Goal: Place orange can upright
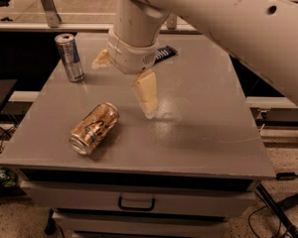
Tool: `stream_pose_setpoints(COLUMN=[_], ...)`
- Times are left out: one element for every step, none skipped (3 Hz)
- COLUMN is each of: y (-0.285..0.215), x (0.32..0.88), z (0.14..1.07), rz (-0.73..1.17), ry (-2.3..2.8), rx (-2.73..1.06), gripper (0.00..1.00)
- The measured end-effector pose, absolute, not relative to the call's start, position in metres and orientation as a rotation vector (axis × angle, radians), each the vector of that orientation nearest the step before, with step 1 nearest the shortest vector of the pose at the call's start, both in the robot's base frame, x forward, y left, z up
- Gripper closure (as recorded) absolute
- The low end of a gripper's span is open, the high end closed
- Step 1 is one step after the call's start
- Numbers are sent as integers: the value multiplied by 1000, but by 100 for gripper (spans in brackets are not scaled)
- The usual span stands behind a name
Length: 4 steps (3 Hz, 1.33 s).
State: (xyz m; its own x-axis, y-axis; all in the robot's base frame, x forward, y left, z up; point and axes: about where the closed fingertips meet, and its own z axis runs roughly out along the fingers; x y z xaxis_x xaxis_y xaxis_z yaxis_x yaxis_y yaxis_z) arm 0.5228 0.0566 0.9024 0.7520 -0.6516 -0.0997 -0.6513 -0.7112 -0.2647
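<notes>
The orange can [94, 128] lies on its side on the grey table [198, 133], front left, with its silver top rim pointing to the front-left corner. My gripper [123, 87] hangs above the table's middle, just right of and behind the can, not touching it. Its two cream fingers are spread apart: one finger [146, 94] points down to the table near the can's far end, and the other finger [101, 59] shows at the left of the white wrist. Nothing is held.
A slim silver-and-blue can [69, 57] stands upright at the back left. A dark flat packet [165, 53] lies at the back, partly behind the wrist. The large white arm [228, 29] spans the upper right. A drawer handle [136, 202] is below the table's front edge.
</notes>
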Motion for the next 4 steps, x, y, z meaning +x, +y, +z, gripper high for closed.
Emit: stream_pose_setpoints(y=[62,72,82,90], x=[512,504,500,496], z=[890,874,864,858], rz=[-59,-79,-80,-74], ry=[923,829,767,725], rx=[-2738,-2822,-2888,-2943], gripper=[0,0,0,0])
